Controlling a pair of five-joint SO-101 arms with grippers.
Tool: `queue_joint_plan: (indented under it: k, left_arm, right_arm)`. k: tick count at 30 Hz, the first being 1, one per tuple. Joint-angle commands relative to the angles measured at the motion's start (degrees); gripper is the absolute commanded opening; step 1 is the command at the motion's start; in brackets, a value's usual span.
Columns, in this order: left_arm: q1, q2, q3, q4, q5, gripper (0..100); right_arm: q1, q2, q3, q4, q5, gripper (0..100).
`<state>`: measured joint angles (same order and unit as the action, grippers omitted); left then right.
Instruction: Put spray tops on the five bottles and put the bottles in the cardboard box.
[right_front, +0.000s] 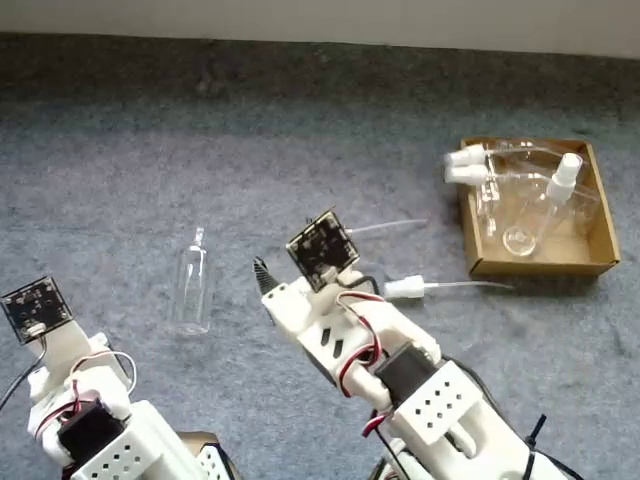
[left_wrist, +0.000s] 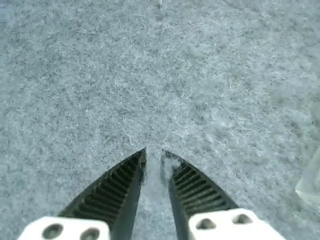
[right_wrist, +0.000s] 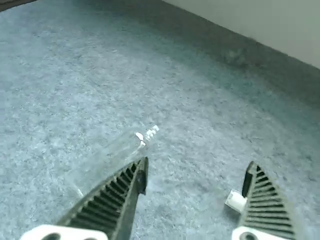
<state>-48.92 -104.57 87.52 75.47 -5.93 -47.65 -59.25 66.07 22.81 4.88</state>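
Observation:
One clear bottle (right_front: 192, 280) without a top lies on the grey carpet; in the right wrist view this bottle (right_wrist: 110, 155) lies just beyond one finger. My right gripper (right_wrist: 197, 165) is open and holds nothing, well above the carpet between the bottle and a white spray top (right_wrist: 234, 200). From above, the right gripper (right_front: 285, 262) sits mid-table, and the spray top (right_front: 410, 288) with its long tube lies to its right. The cardboard box (right_front: 590, 262) holds capped bottles (right_front: 535, 205). My left gripper (left_wrist: 153, 152) is shut over bare carpet.
A second thin tube (right_front: 385, 228) lies on the carpet, running out from behind the right arm's camera board. The left arm (right_front: 60, 370) sits at the front left corner. A clear edge (left_wrist: 311, 180) shows beside the left gripper. Carpet stretches open toward the back.

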Motion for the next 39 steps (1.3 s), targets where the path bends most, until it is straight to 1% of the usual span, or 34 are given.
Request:
queue_joint_plan:
  k: [1, 4, 8, 10, 12, 14, 17, 21, 25, 28, 31, 34, 36, 39]
  left_arm:
    - [-0.4, -0.2, -0.3, -1.1, -0.3, 1]
    - [-0.4, -0.2, -0.3, -1.4, -0.3, 1]
    - [-0.4, -0.2, -0.3, -1.4, -0.2, 1]
    - [-0.3, -0.2, -0.3, -1.4, -0.2, 1]
    - [0.7, -0.2, -0.2, -1.3, -0.2, 1]
    - [3.5, -0.2, 0.0, -1.1, -0.2, 1]
    - [6.5, -0.2, 0.9, -1.2, -0.3, 1]
    - [6.7, -0.2, 1.0, -1.1, -0.3, 1]
    - [6.9, -0.2, 1.0, -1.1, -0.3, 1]
    - [7.0, -0.2, 1.0, -1.1, -0.3, 1]
    - [7.0, -0.2, 1.0, -1.1, -0.3, 1]
    - [7.0, -0.2, 1.1, -1.1, -0.3, 1]
    - [7.1, -0.2, 1.1, -1.1, -0.3, 1]
    - [7.1, -0.2, 1.6, -1.3, -0.3, 1]
  right_arm:
    - [-2.7, -0.9, 2.9, -4.5, 4.7, 27.9]
    - [-4.3, -0.9, 6.5, -9.7, 7.6, 27.9]
    - [-5.4, -0.9, 11.5, -18.5, 9.3, 27.9]
    - [-4.9, -0.9, 13.1, -21.1, 9.4, 27.9]
    - [-2.5, -1.3, 12.3, -20.5, 8.0, 27.8]
    - [-0.6, -0.9, 6.9, -16.0, 5.3, 27.8]
    - [0.5, -0.8, -2.3, -4.5, 2.4, 27.8]
    - [0.4, 1.5, -13.8, 5.3, 2.0, 27.8]
    - [0.4, 13.9, -27.0, 12.4, 1.9, 27.8]
    - [0.1, 25.6, -35.3, 15.0, 1.6, 27.8]
    - [-1.6, 35.8, -41.2, 15.1, -4.2, 27.8]
    - [-3.8, 45.5, -47.0, 15.1, -12.7, 27.8]
    - [-4.6, 50.6, -50.4, 15.1, -18.5, 27.8]
    - [-4.8, 56.4, -54.0, 15.1, -24.9, 28.1]
